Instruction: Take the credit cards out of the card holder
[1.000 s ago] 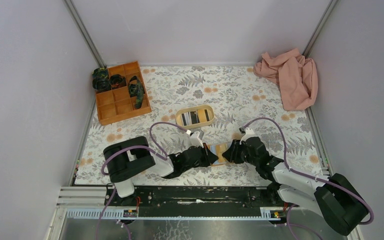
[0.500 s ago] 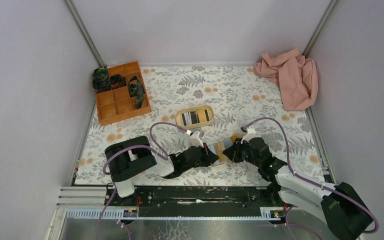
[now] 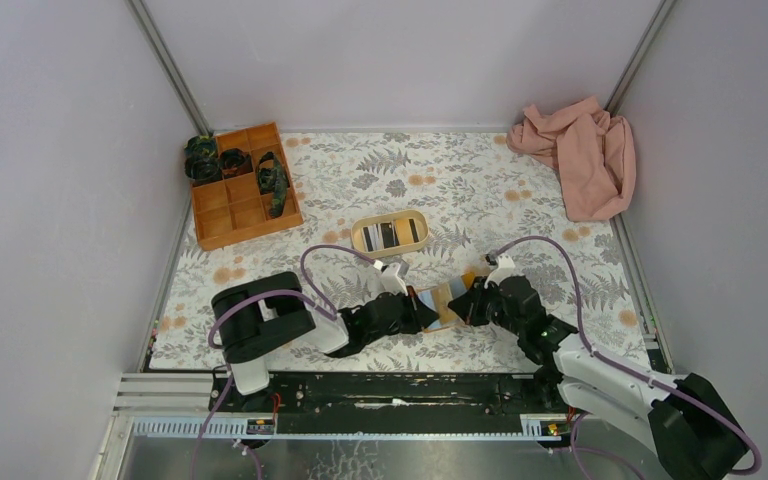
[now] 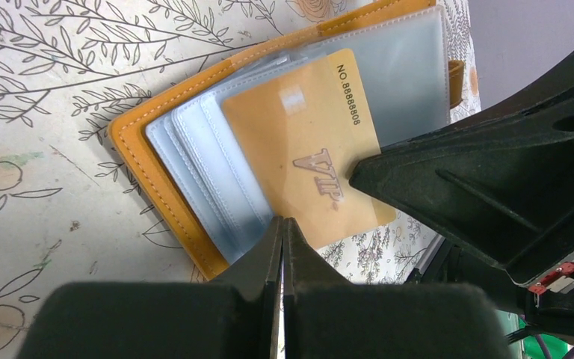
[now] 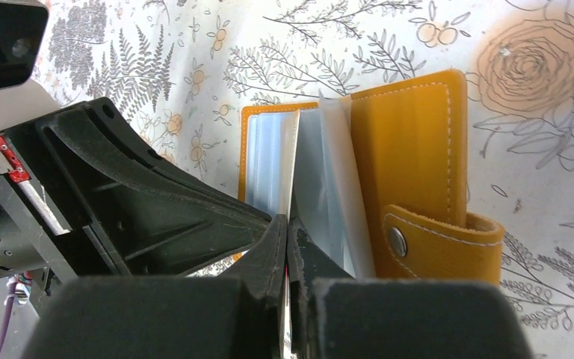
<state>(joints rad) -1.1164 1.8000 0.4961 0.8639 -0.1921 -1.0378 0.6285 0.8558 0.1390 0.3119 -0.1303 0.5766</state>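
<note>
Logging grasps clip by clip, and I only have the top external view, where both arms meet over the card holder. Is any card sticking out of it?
Observer: Yes. In the left wrist view a gold card printed VIP sticks partway out of the clear sleeves of the card holder.
Operator: Which arm has it?
Observer: The right. Its wrist view shows the right jaws shut on a thin sheet seen edge-on, and the left wrist view puts their tip on that card's edge.
Operator: Is the holder snapped shut?
Observer: No, it lies open; the right wrist view shows the snap tab unfastened, its stud bare.
</note>
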